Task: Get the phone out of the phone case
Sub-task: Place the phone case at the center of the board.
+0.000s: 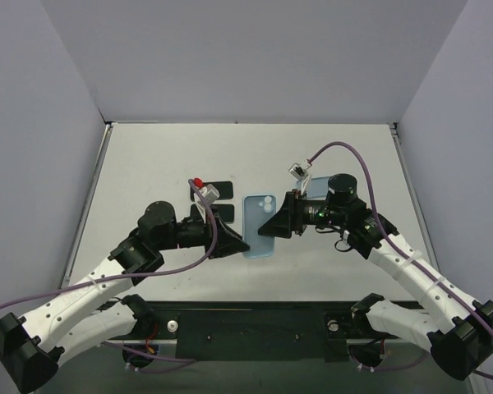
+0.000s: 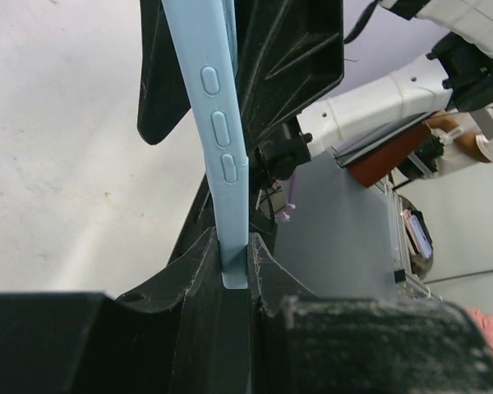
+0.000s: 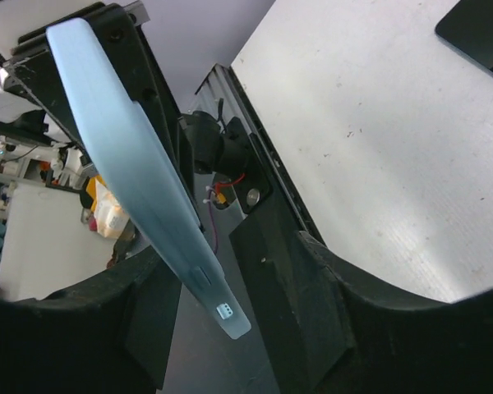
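Note:
The light blue phone case (image 1: 260,223) is held above the table with its open inside facing up. The phone is not inside it. My left gripper (image 1: 241,244) is shut on its near left corner. In the left wrist view the case's edge with its side buttons (image 2: 221,131) is pinched between my fingers (image 2: 234,264). My right gripper (image 1: 273,225) is at the case's right edge. In the right wrist view the case (image 3: 140,172) lies between the open jaws (image 3: 218,275), close to the left finger and apart from the right one.
Two flat black slabs (image 1: 218,184) (image 1: 223,213) lie on the table left of the case; one shows in the right wrist view (image 3: 476,37). A pale blue flat thing (image 1: 316,186) lies behind my right gripper. Grey walls stand on three sides of the white table (image 1: 164,156).

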`<state>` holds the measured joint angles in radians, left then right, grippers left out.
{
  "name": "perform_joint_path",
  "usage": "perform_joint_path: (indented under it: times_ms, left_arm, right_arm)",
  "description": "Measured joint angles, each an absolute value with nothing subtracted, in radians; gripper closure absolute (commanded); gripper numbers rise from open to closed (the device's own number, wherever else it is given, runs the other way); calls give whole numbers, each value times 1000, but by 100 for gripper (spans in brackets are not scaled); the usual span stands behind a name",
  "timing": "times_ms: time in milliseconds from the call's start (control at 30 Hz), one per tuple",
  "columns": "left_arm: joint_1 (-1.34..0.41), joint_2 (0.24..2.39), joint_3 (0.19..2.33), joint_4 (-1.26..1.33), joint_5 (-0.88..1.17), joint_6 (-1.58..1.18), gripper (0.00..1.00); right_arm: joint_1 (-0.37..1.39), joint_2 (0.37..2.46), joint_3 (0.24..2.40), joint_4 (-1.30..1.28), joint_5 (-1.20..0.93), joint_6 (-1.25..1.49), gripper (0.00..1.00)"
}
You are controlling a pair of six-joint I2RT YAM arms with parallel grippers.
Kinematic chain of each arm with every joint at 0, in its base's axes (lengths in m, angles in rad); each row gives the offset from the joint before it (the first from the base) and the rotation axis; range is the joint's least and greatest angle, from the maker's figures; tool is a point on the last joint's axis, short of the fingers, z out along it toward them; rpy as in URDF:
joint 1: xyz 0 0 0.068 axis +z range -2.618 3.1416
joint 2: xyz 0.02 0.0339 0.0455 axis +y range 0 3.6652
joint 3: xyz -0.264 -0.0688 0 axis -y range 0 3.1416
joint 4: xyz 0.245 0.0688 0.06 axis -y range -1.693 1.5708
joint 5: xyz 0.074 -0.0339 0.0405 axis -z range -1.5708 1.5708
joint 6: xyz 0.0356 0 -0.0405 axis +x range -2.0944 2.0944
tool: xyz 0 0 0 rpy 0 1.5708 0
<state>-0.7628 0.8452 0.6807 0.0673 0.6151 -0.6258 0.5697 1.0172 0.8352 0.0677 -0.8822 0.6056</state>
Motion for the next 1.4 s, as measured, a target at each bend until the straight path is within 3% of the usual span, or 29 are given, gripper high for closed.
perform_joint_path:
  times_ms: [100, 200, 233, 267, 333, 367, 400, 500, 567, 733, 833, 1033, 1400]
  left_arm:
    - [-757, 870, 681, 79, 667, -627, 100]
    - [-732, 886, 681, 84, 717, -627, 99]
    - [-723, 889, 681, 86, 726, -627, 94]
    - [-710, 894, 681, 88, 744, -628, 79]
    - [-688, 897, 681, 93, 771, -637, 64]
    - [-680, 897, 681, 95, 778, -640, 48]
    - [-673, 895, 683, 91, 778, -640, 22]
    - [-650, 883, 701, 25, 704, -614, 18]
    - [-642, 864, 743, -110, 533, -604, 17]
    - [-630, 737, 818, -384, 27, -624, 18]
    - [-627, 611, 797, -413, -110, -628, 18]
    - [-627, 485, 782, -415, -210, -628, 18]
    - [-628, 526, 782, -432, -224, -628, 18]
  right_arm:
    - [570, 1014, 811, 106, -934, 617, 65]
    - [570, 991, 771, 132, -997, 634, 93]
    - [570, 985, 766, 133, -1007, 633, 99]
    - [570, 980, 764, 137, -1017, 635, 100]
    - [571, 978, 764, 149, -1021, 633, 100]
    - [571, 978, 765, 150, -1017, 633, 100]
    - [571, 978, 764, 150, -1014, 634, 100]
    - [568, 978, 765, 149, -989, 648, 100]
    - [558, 981, 765, 140, -914, 673, 100]
    - [436, 1012, 681, 169, -551, 905, 100]
    - [340, 1029, 531, 191, -358, 1047, 100]
    - [153, 1202, 396, 363, -175, 1214, 100]
    - [77, 1607, 366, 846, -178, 1400, 96]
